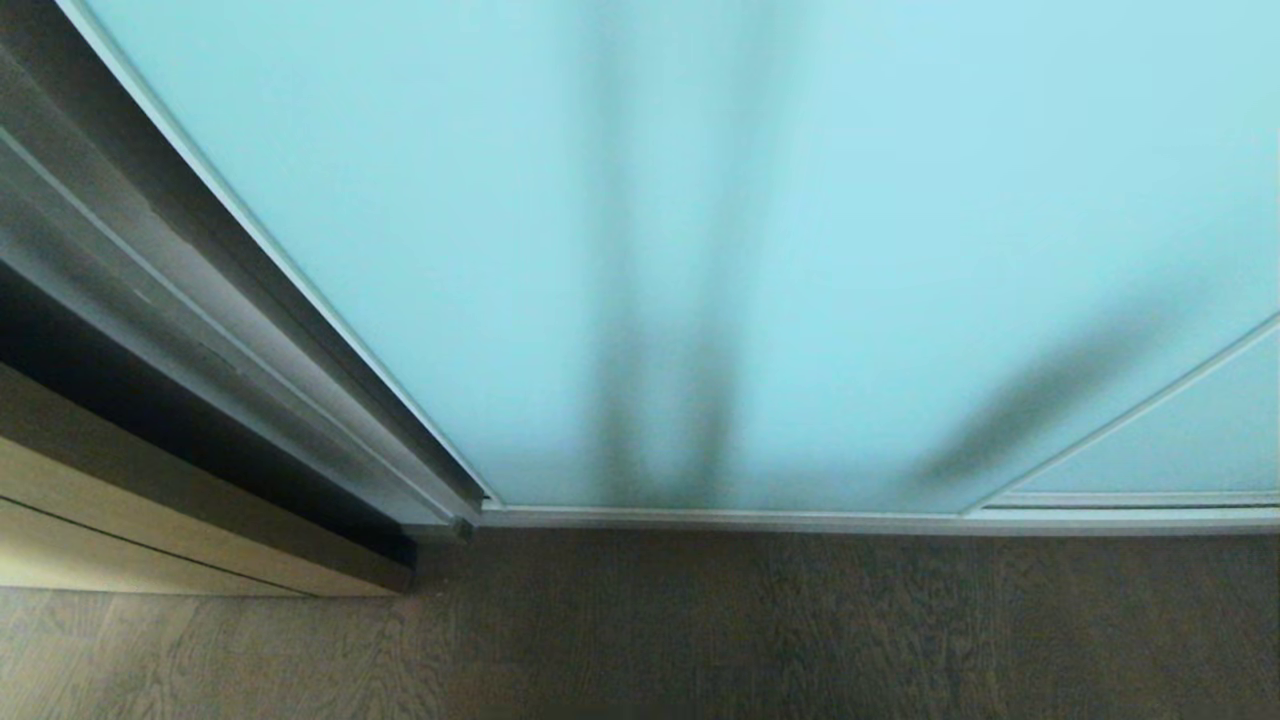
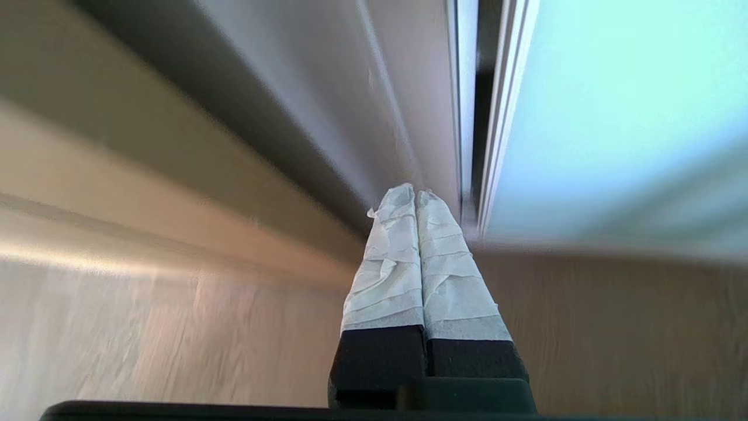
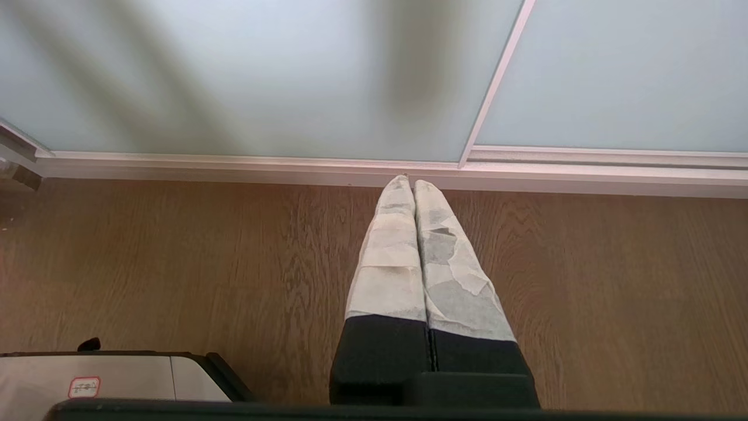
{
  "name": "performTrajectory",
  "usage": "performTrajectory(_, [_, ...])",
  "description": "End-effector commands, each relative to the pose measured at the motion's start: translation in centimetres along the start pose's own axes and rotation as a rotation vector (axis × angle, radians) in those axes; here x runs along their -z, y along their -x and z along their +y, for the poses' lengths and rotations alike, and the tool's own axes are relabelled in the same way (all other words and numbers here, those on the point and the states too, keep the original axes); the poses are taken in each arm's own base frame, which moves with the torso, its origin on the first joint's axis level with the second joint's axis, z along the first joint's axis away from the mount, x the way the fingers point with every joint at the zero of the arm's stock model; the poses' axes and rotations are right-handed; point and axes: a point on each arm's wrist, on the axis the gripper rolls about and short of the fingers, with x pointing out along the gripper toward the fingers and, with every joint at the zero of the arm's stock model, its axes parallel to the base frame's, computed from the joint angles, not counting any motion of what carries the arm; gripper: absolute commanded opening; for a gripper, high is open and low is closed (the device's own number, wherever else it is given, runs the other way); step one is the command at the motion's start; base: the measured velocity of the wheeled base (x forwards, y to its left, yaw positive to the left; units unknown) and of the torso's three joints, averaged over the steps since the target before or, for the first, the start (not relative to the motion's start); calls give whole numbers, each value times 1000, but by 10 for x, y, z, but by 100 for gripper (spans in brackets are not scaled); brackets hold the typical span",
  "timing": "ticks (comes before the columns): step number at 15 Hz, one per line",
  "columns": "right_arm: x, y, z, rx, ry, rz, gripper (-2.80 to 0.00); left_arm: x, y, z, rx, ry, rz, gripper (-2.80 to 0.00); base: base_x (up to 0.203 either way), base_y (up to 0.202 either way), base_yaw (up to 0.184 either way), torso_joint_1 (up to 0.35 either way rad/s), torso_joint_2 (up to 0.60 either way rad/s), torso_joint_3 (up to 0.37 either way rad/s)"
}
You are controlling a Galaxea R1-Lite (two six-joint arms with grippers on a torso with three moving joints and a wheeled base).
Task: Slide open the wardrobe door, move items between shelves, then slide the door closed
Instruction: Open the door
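nothing done yet: the sliding wardrobe door [image 1: 760, 250] is closed, its edge at nine o'clock; left tool [image 2: 415, 196] and right tool [image 3: 409, 184] are pressed together, empty.

Nothing readable here, honestly. The only thing that looks like a label is a small white sticker with a red border [image 3: 85, 386], stuck on the pale grey top of the robot's base [image 3: 134, 377], down on the wood floor [image 3: 175, 251] well short of the wardrobe door [image 3: 234, 76]. There's some marking inside the red frame, but it's too tiny to make out.
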Motion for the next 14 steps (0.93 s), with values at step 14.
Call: performTrajectory(14, [0, 0, 0, 1, 0, 0, -280, -12, -63, -10, 5, 39, -103, -280, 0, 0, 0, 0, 0, 0])
